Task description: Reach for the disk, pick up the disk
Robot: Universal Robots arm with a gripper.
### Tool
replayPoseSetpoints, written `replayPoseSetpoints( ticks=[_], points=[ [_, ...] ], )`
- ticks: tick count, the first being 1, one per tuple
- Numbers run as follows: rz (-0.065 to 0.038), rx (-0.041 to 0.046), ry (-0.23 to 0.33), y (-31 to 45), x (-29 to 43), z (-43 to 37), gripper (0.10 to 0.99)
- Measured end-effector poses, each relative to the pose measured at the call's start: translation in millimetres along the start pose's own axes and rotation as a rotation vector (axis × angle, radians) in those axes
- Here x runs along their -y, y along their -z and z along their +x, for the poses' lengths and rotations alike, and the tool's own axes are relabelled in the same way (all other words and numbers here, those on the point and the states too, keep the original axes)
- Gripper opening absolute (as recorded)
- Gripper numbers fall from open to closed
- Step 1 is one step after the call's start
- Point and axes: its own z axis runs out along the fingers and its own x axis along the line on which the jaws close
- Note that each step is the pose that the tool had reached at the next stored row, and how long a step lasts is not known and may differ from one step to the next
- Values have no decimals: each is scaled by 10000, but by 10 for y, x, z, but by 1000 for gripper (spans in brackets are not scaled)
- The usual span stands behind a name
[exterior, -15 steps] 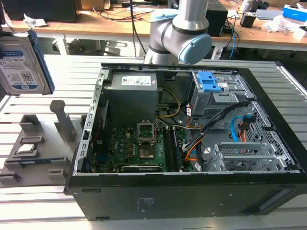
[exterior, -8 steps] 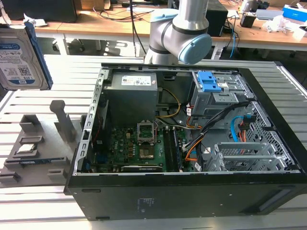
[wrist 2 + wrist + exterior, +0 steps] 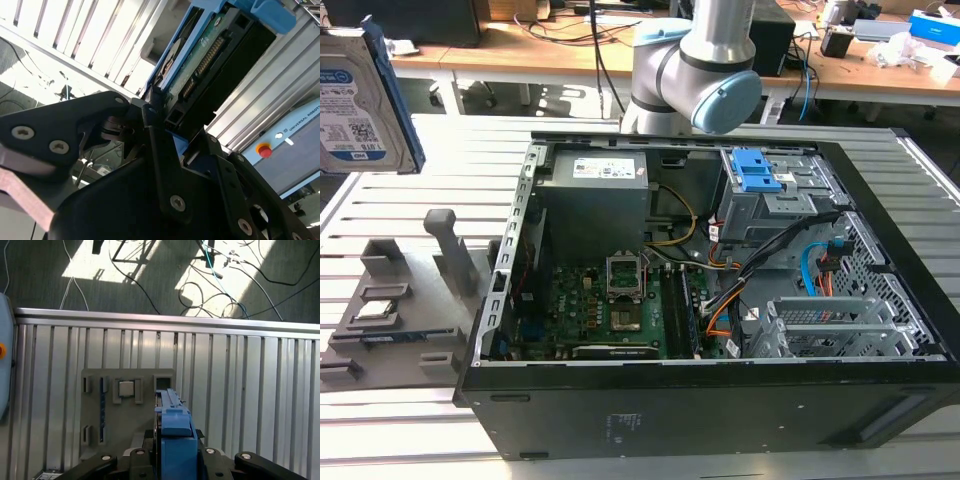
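Disk hangs in the air at the exterior view's left edge, well above the slatted tabletop. Its white label, with a blue band, barcodes and small print, faces the camera, and a blue bracket frames it. In the second wrist view the black fingers are clamped on one end of the disk, whose green board and connector edge show. In the first wrist view the disk stands edge-on, directly over a grey holder lying on the tabletop. A square silver chip sits in one of the holder's pockets. An open PC case lies beside the holder.
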Motion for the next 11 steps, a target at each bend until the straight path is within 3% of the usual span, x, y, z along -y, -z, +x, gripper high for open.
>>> replayPoseSetpoints(
  ticks=[11],
  points=[
    [-2,1,0,181,-2,0,369]
  ],
)
